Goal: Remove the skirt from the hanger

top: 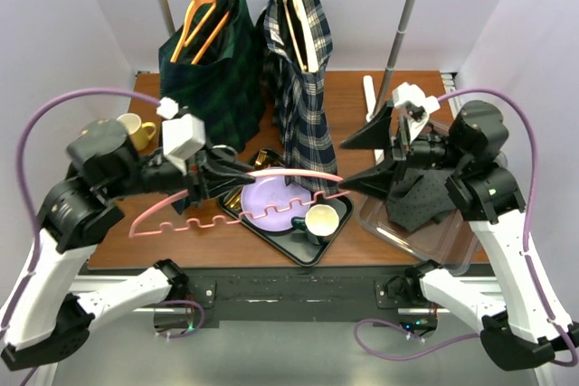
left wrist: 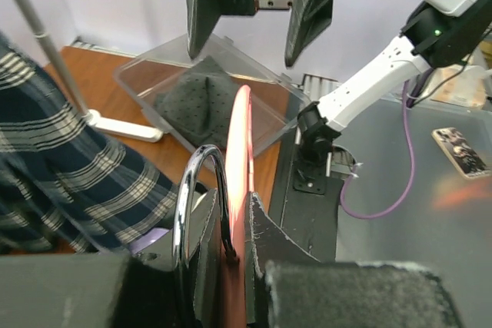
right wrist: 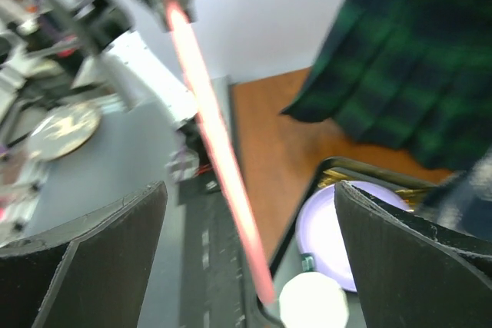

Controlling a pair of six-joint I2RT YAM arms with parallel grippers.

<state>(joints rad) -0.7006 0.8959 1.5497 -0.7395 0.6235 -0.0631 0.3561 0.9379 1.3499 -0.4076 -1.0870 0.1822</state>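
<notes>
That slim pink plastic hanger (top: 294, 172) is smooth and glossy, catching light along its bar, and its curved metal hook (left wrist: 184, 213) shines like polished chrome. Behind it, the dark green tartan skirt (top: 213, 74) is soft matt cloth, and the navy-and-white plaid skirt (top: 306, 97) is woven cloth too. The orange wooden hangers (top: 214, 8) look satin-smooth. The brown tabletop (top: 353, 101) shows wood grain. The clear plastic bin (top: 398, 232) gleams around a dark grey speckled cloth (top: 421, 196), dull and matt. The black tray (top: 298, 250) looks glossy.
</notes>
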